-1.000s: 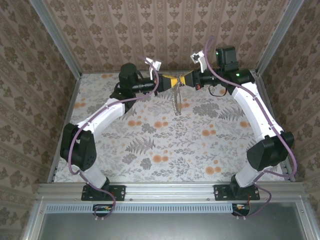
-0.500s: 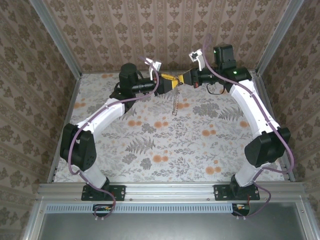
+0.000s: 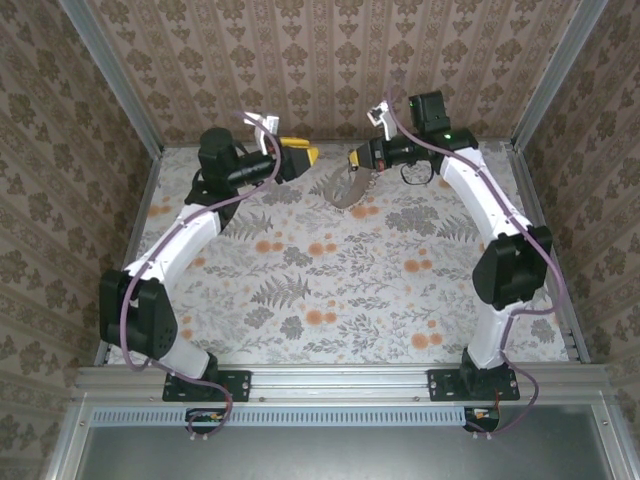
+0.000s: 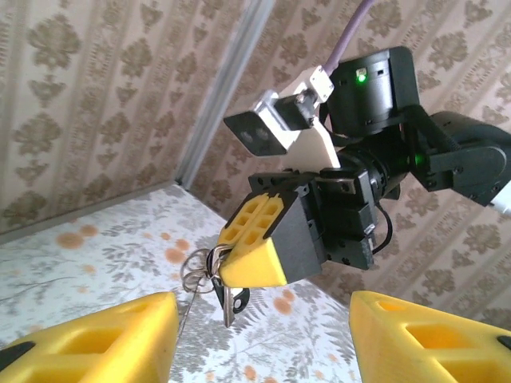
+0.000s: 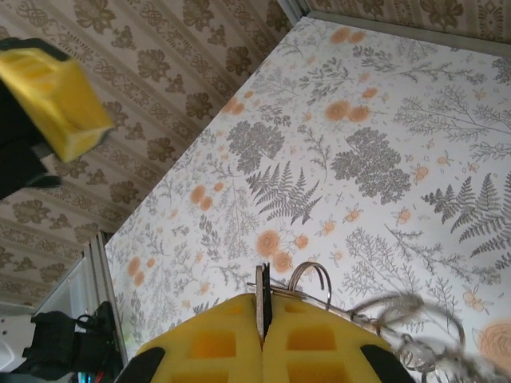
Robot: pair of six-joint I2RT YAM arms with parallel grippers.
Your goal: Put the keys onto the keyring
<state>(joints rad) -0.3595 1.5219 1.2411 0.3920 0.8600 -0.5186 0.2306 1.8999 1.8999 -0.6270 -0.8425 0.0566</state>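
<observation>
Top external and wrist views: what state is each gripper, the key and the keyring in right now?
left gripper: open, holding nothing.
right gripper: shut on key.
key: pinched at its top, dangling below the right gripper's tips.
keyring: hanging from the right gripper, blurred; whether the key is threaded on it cannot be told.

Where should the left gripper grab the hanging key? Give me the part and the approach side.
Take the key by its free lower end, hanging below the shut right gripper; its top is crowded by small rings. Bring the open left gripper straight ahead from its own side, probably one finger on each flat face.
</observation>
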